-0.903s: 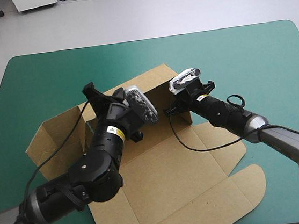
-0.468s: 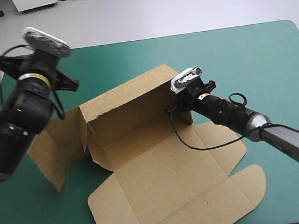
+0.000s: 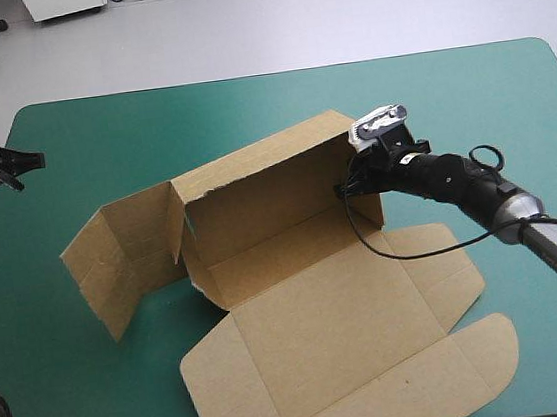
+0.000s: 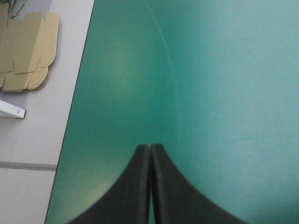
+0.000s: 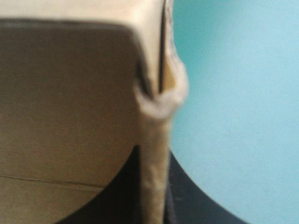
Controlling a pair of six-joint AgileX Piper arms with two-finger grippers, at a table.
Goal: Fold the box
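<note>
Half done: the box, mid-table, has back and right walls up, left flap loose, front panels flat. Right tool pinches the right wall; left tool hangs clenched, empty, at the table's left edge.

The right arm, centre right in the high view, is black, then silver-grey toward the lower right. The left end effector has black, fin-shaped fingers.
</note>
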